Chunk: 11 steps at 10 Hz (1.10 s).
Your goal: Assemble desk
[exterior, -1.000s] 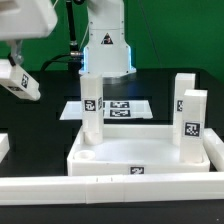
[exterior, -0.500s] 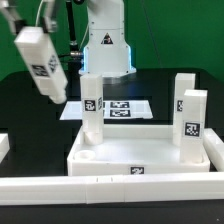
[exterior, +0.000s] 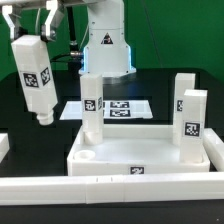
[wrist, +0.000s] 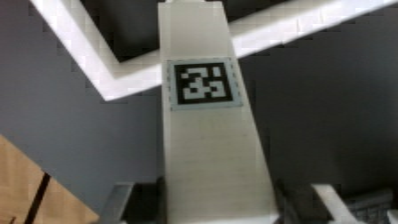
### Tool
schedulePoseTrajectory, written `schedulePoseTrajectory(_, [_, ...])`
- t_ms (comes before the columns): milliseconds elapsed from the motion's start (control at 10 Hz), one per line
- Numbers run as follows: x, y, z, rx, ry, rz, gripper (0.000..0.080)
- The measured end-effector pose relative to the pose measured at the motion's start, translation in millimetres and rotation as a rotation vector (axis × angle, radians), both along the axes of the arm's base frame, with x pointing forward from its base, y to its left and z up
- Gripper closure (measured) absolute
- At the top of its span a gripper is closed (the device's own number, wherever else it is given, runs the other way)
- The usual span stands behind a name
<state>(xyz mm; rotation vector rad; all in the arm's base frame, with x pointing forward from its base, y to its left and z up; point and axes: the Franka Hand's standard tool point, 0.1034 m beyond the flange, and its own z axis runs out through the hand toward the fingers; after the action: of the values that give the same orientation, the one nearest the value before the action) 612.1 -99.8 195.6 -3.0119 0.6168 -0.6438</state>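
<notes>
Lying nearest the camera in the exterior view, a long white border bar [exterior: 110,184] is seen running just in front of the tabletop [exterior: 150,155], which is taken here as the landmark and rests on the dark counter [exterior: 30,128]. A small tag is carried on the tabletop's front wall, and a round socket is visible in its near corner toward the exterior view's left. Three legs are seen upright at the tabletop: one [exterior: 92,108] at its far corner on the exterior view's left, and two [exterior: 192,122] at its side on the exterior view's right. Beyond the tabletop the marker board [exterior: 125,108] is laid flat, with the robot's base behind it. Up and to the exterior view's left of the tabletop, well clear of the counter, a fourth leg [exterior: 35,78] is held by the tool [exterior: 32,22], whose fingers [wrist: 329,200] are closed partway onto the leg's upper end; in the wrist view the tagged leg [wrist: 199,110] is seen hanging over the white border's corner.
</notes>
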Motion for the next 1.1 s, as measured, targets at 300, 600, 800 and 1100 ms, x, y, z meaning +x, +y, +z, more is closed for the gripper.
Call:
schedulePoseTrajectory(300, [6.5,19.6,0.2,0.013,-0.006,0.001,0.0512])
schedulePoseTrajectory(600, [9.1,21.5,0.2,0.009,-0.042,-0.026,0.0512])
schedulePoseTrajectory(800, [-2.2,36.7,-12.9,-0.019,-0.115,-0.036,0.0512])
schedulePoseTrajectory(1100, [-6.0,38.5,-28.2,-0.04,-0.13,-0.038,0.0512])
